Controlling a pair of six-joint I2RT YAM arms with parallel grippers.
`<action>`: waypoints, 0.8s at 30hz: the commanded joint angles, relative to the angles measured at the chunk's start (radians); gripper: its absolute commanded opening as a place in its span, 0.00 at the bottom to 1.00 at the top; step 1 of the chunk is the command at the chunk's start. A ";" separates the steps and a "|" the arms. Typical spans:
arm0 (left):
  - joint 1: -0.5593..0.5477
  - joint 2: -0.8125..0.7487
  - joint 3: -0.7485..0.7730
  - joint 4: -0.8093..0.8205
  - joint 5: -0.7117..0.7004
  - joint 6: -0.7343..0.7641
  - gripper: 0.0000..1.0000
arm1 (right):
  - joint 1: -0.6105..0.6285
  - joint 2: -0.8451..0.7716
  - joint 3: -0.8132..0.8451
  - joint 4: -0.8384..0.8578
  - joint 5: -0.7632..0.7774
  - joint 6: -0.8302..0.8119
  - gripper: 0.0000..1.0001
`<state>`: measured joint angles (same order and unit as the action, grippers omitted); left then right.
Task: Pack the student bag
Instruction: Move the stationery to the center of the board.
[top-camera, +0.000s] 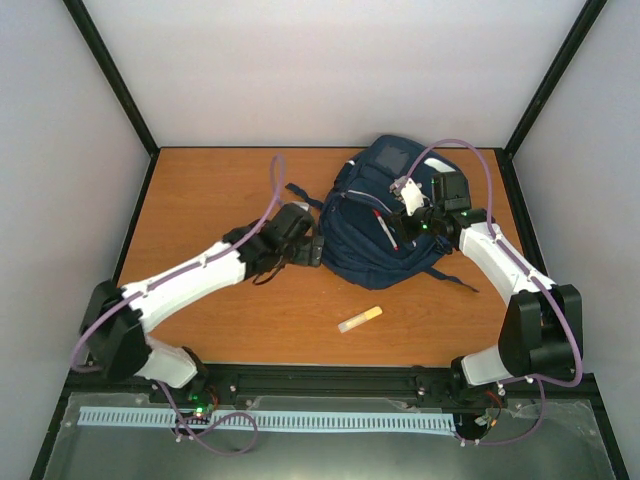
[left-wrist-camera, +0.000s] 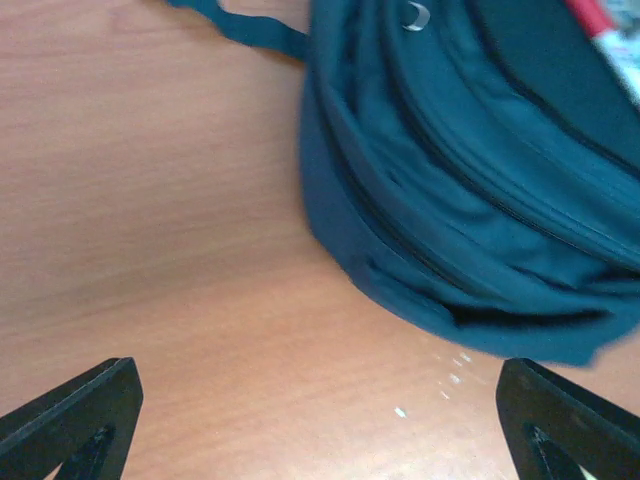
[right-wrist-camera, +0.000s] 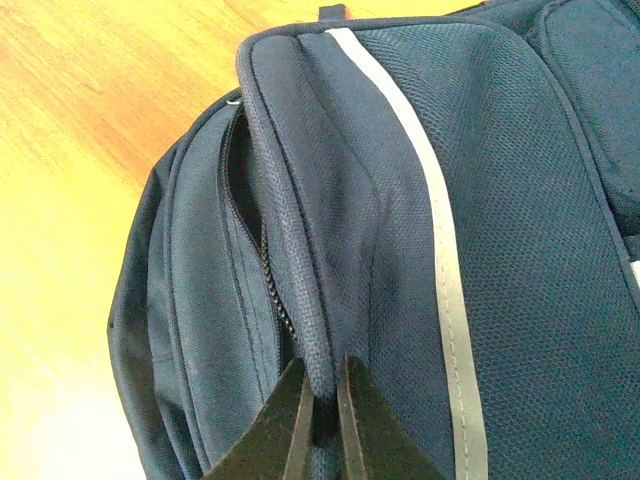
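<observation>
A: Top external view: where is the student bag (top-camera: 385, 215) seen?
B: It is laid on the table (top-camera: 220, 190), far centre-right.
A: And the claws?
B: The right gripper (right-wrist-camera: 320, 415) is pinched onto a raised fabric seam of the bag. The left gripper (left-wrist-camera: 315, 380) is held wide apart, with nothing gripped, just beside the bag

Backpack (top-camera: 385, 215) sits on table (top-camera: 220, 190), right of centre, toward the far edge. Loose strap (top-camera: 300, 192) trails from its far-left side onto the table. Small stick (top-camera: 360, 319) lies alone on the near side, apart from the backpack. Left gripper (top-camera: 316, 250) is just beside the backpack's left edge. Right gripper (right-wrist-camera: 322, 415) is on top of the backpack, at a seam right of a zip (right-wrist-camera: 262, 270).
</observation>
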<state>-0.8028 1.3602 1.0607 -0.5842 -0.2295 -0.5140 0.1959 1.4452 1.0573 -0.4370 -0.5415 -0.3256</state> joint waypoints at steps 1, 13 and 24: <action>0.005 0.152 0.129 -0.235 -0.219 -0.053 1.00 | -0.001 -0.028 0.003 0.001 -0.050 -0.009 0.03; 0.004 -0.029 -0.153 0.277 0.283 0.047 0.91 | -0.004 -0.033 0.004 -0.001 -0.051 -0.018 0.03; -0.202 0.207 0.009 0.148 0.258 0.193 0.72 | -0.005 -0.036 0.005 -0.006 -0.055 -0.020 0.03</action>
<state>-0.9245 1.5257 0.9852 -0.4065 0.0452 -0.3977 0.1955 1.4445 1.0573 -0.4438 -0.5472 -0.3367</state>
